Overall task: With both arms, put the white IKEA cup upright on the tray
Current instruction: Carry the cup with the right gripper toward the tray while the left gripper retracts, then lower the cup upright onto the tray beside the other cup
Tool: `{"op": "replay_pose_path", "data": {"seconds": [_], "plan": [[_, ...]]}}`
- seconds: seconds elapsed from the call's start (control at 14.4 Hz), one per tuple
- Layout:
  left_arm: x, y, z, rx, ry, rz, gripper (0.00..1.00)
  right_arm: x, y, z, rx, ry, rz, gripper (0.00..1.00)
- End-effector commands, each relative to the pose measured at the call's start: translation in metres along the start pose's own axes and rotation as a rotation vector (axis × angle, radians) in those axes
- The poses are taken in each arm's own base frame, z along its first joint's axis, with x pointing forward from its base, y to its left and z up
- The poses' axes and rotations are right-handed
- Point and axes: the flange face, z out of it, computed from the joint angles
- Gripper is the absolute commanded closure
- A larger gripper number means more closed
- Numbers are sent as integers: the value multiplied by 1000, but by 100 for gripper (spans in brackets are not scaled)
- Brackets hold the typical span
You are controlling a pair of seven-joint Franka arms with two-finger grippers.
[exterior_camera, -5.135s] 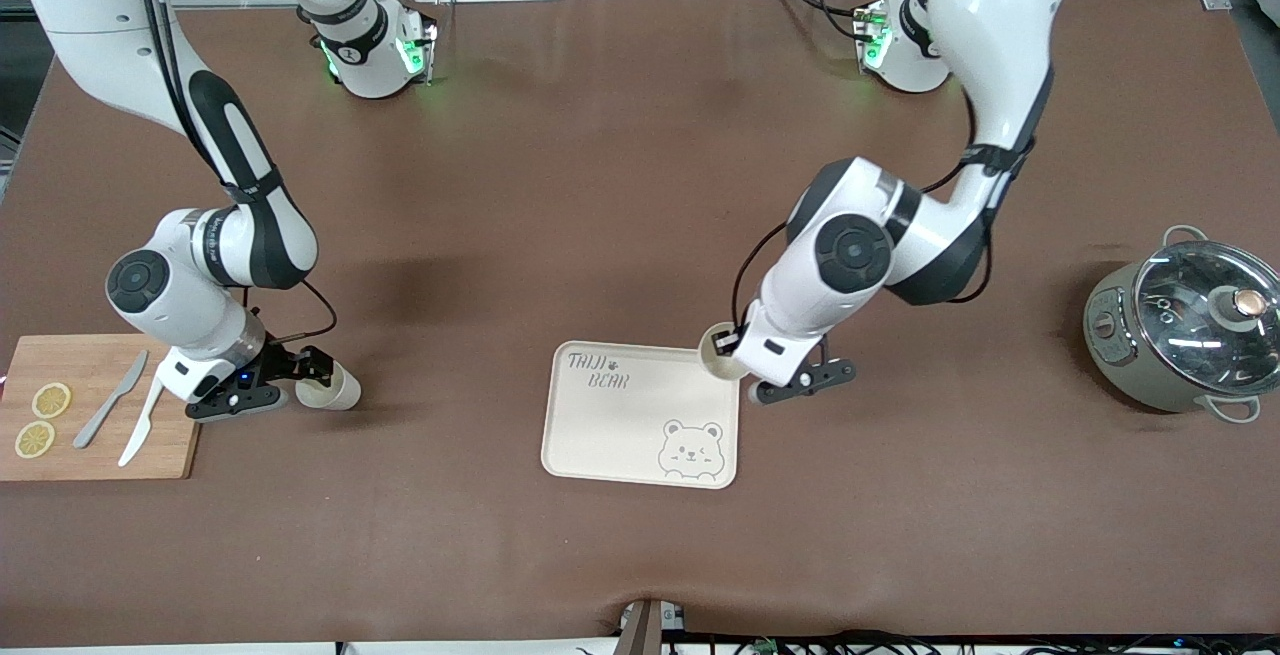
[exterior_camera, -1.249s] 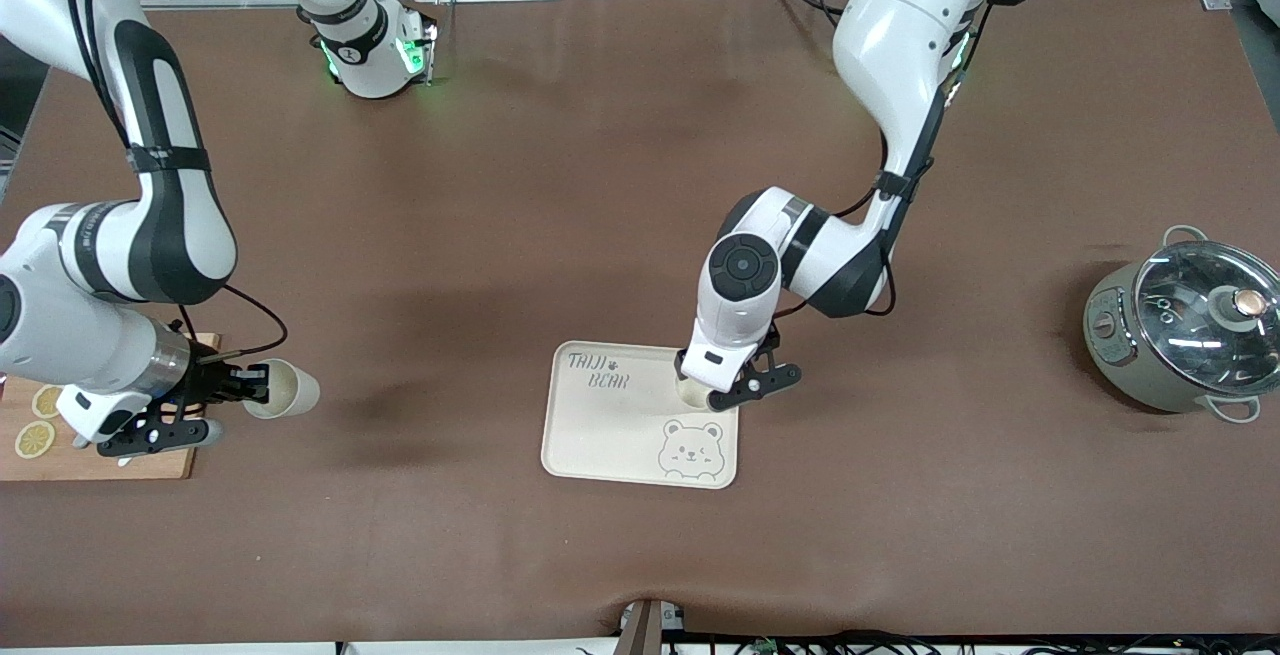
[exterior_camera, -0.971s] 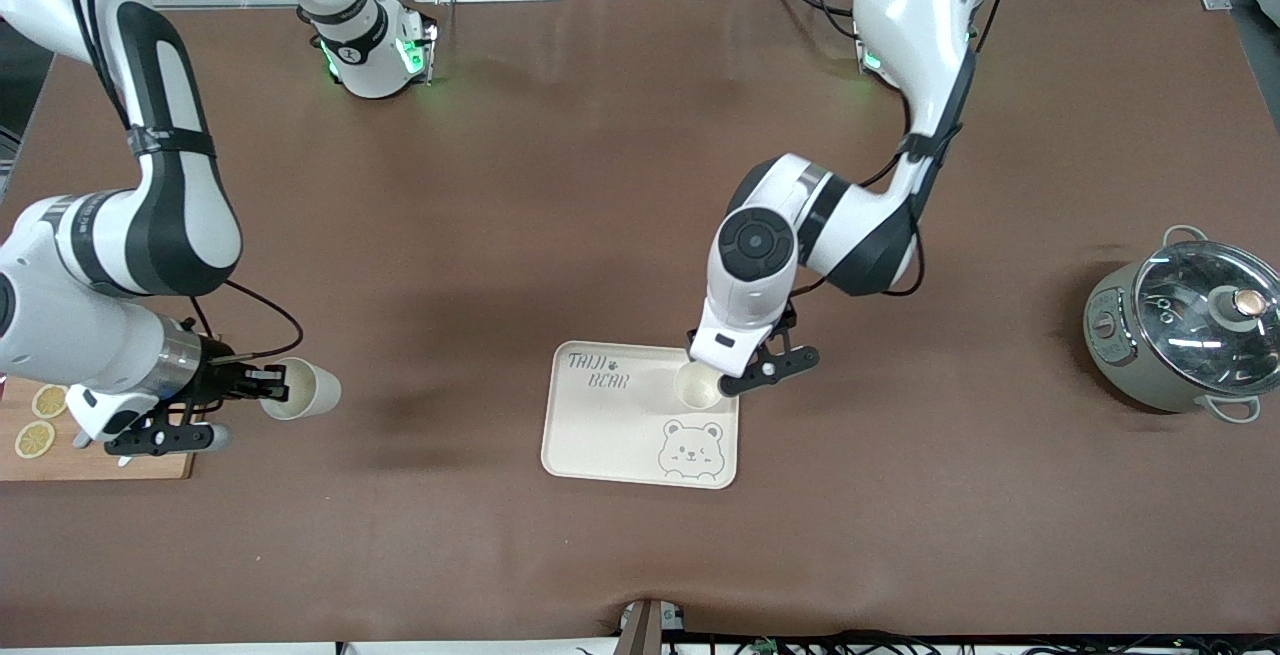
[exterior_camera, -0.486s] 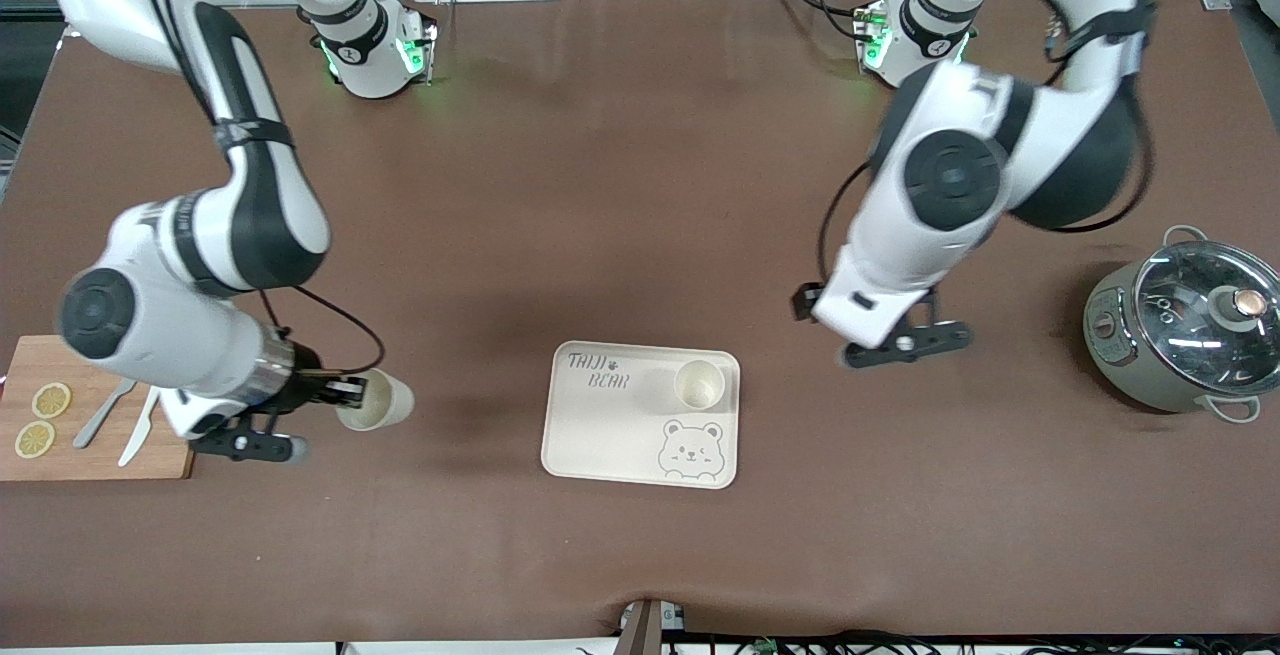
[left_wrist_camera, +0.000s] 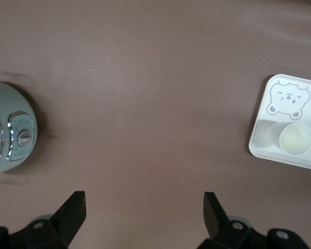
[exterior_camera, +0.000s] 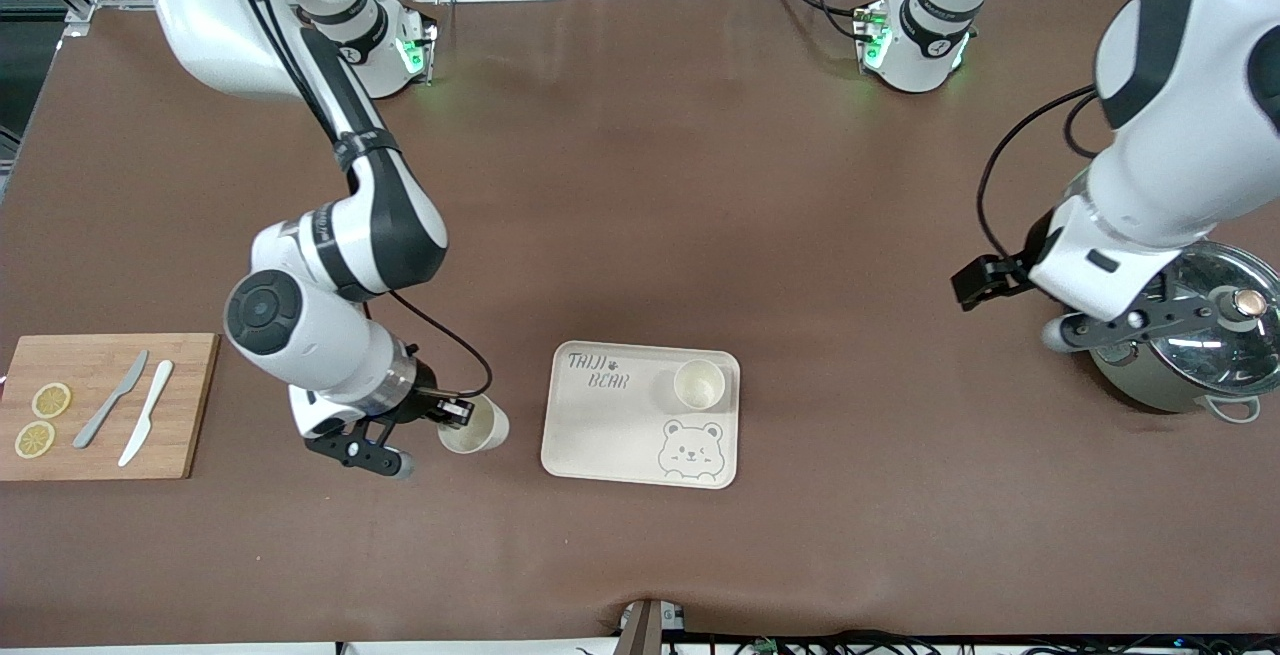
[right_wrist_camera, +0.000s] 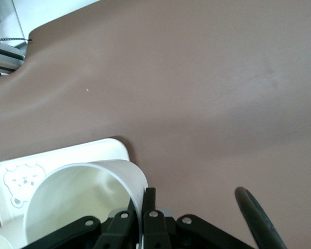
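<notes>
The cream tray [exterior_camera: 610, 435] lies near the table's middle. One white cup [exterior_camera: 698, 384] stands upright on it, near the corner above the bear face. My right gripper [exterior_camera: 452, 413] is shut on the wall of a second white cup [exterior_camera: 476, 426]. It holds this cup tilted just beside the tray's edge, toward the right arm's end. In the right wrist view the fingers [right_wrist_camera: 149, 205] pinch the cup's rim [right_wrist_camera: 78, 202], with the tray [right_wrist_camera: 101, 148] under it. My left gripper [exterior_camera: 985, 283] is open and empty, raised beside the pot. The left wrist view shows the tray [left_wrist_camera: 262, 142] and its cup [left_wrist_camera: 296, 139].
A wooden cutting board [exterior_camera: 185, 405] with two knives and two lemon slices lies at the right arm's end. A grey pot with a glass lid [exterior_camera: 1190, 335] stands at the left arm's end, partly under the left arm, and shows in the left wrist view [left_wrist_camera: 10, 129].
The left gripper let go of the cup on the tray, rose and swung away to the pot. The right arm carried its cup from near the cutting board to the tray's edge.
</notes>
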Motion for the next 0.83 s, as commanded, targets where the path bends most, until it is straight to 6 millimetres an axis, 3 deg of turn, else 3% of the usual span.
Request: {"op": "replay_pose_path", "data": {"seconds": [0.0, 0.28, 0.76], "plan": [[-14, -10, -18, -14, -2, 6, 0, -11, -30, 20, 38, 31, 68, 100], [-38, -42, -44, -20, -1, 42, 0, -30, -49, 52, 44, 37, 66, 100], [-98, -59, -66, -27, 7, 47, 0, -66, -77, 88, 24, 44, -6, 100]]}}
